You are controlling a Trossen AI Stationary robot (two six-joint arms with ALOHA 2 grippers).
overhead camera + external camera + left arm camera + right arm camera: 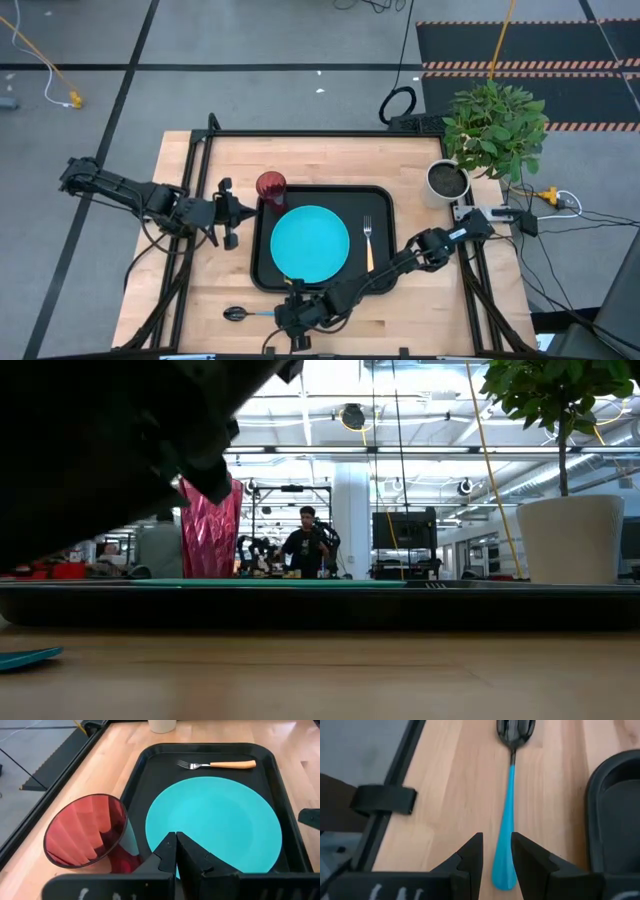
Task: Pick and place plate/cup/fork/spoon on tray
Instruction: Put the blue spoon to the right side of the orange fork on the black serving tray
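Note:
The black tray [380,200] lies mid-table. On it are the turquoise plate [310,243] and the orange-handled fork [368,243]. The dark red cup [271,187] stands upright at the tray's far left corner, beside the plate [215,820]. The blue-handled spoon [250,313] lies flat on the table near the front edge, left of the tray's near corner. My right gripper [497,857] is open, its fingers either side of the free end of the spoon's handle [504,865]; in the low view it hangs above the table. My left gripper [176,852] is shut and empty, left of the tray near the cup.
A white pot [447,180] with a green plant stands at the table's far right, beyond the tray. Black frame rails [200,170] run along the table's sides. A person [308,545] stands far off in the room behind.

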